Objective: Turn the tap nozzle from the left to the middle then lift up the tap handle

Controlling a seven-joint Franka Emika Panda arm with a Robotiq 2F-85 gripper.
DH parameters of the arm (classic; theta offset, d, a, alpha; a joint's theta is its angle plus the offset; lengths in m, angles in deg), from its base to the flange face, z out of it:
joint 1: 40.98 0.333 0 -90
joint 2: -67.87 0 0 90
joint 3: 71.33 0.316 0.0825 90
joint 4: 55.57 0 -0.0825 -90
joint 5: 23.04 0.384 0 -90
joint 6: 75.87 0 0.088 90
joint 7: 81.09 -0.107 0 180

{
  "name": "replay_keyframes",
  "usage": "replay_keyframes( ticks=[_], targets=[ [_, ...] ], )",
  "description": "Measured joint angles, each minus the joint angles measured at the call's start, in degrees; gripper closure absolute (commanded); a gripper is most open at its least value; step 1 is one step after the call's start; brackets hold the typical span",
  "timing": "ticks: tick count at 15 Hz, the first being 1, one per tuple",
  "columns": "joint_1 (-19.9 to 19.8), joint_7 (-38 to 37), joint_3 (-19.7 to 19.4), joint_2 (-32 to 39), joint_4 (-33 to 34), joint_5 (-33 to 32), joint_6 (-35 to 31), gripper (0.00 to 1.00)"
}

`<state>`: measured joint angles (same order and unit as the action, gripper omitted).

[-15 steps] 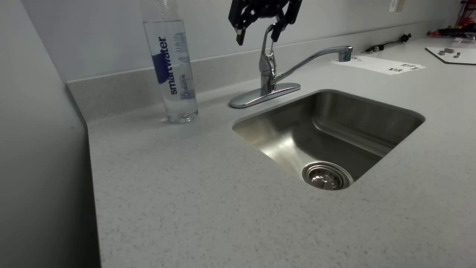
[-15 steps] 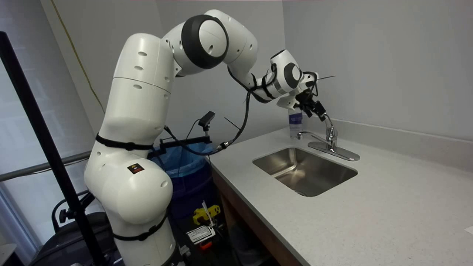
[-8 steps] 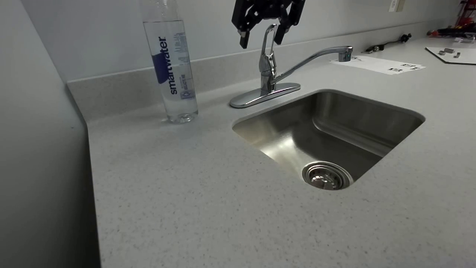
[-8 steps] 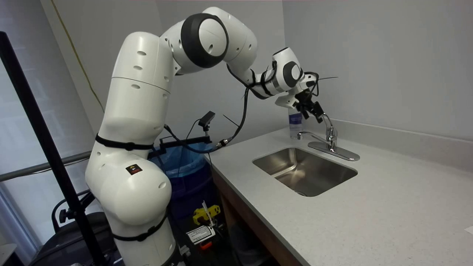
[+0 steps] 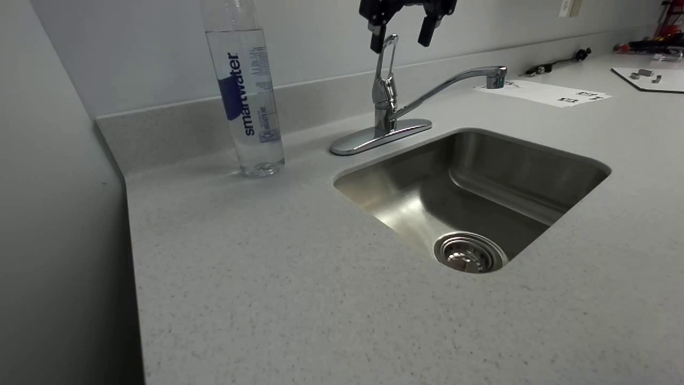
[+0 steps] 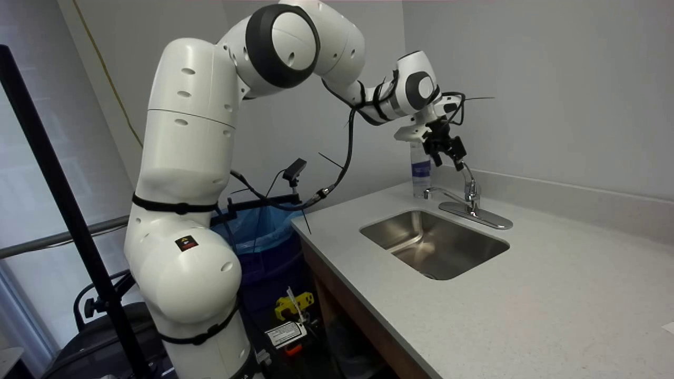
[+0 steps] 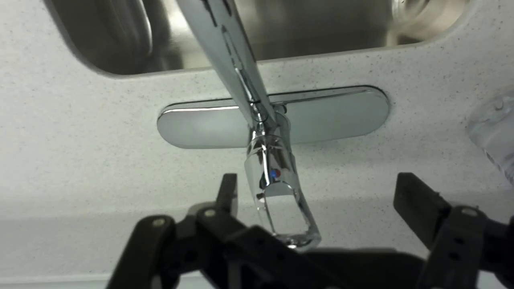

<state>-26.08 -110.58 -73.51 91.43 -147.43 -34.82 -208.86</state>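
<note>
The single-lever tap (image 6: 472, 192) stands on its base plate (image 7: 341, 114) behind the stainless-steel sink (image 5: 523, 171); in the wrist view its spout (image 7: 229, 56) crosses the sink rim — centring cannot be confirmed. The gripper (image 7: 317, 186) stands with fingers (image 7: 417, 208) wide apart, holding nothing, near the looped handle (image 5: 383, 90); contact cannot be determined. Expect rigid, smooth chrome, likely slippery, with moderate joint resistance. Turn the spout near its outlet (image 5: 495, 81); lift the handle from beneath its loop tip — not by the slick sides.
</note>
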Motion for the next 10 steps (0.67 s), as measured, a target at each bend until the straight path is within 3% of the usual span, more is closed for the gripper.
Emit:
replay_keyframes(
  ticks=[10],
  targets=[
    [-2.49,1.03,0.05,-9.62,-2.36,0.21,0.51,0.00]
  ],
)
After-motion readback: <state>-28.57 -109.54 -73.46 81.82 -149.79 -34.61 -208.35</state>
